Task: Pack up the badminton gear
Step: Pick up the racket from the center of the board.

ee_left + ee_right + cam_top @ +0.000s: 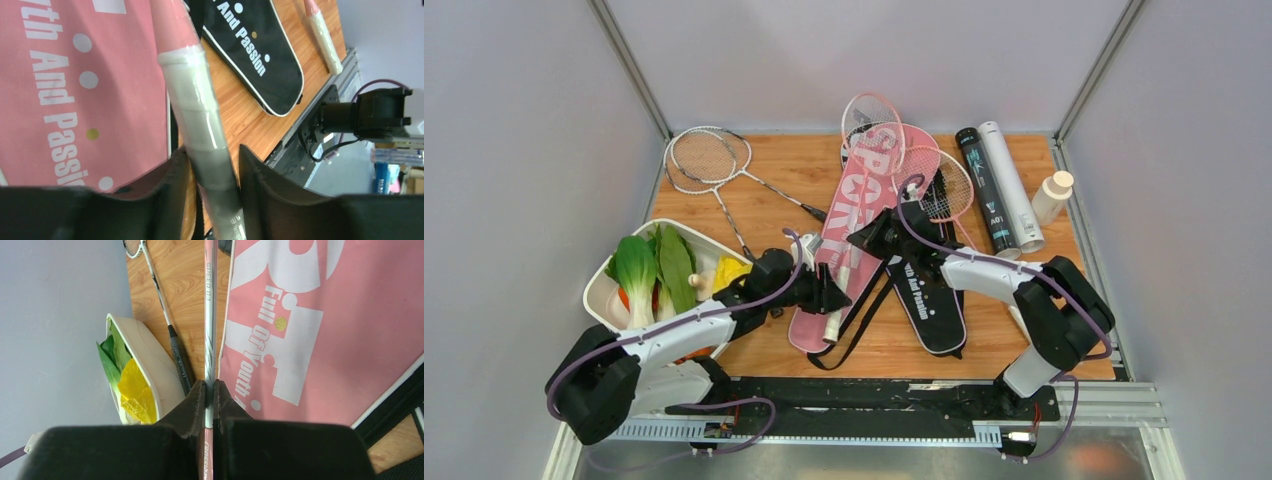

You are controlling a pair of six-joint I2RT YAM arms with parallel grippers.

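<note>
The pink "SPORT" bag lies mid-table, partly over the black bag. My left gripper is closing on the pale taped handle of a pink racket at the pink bag's near edge. My right gripper is shut on a thin white-and-pink racket shaft running along the pink bag's edge. A pink racket head pokes out at the bag's far end, and another lies to its right. Two silver rackets lie at the back left. Black and white tubes lie at the right.
A white tray of vegetables stands at the left, close to my left arm. A small white bottle with a tan cap stands by the right wall. A second taped handle lies beyond the black bag. Grey walls close three sides.
</note>
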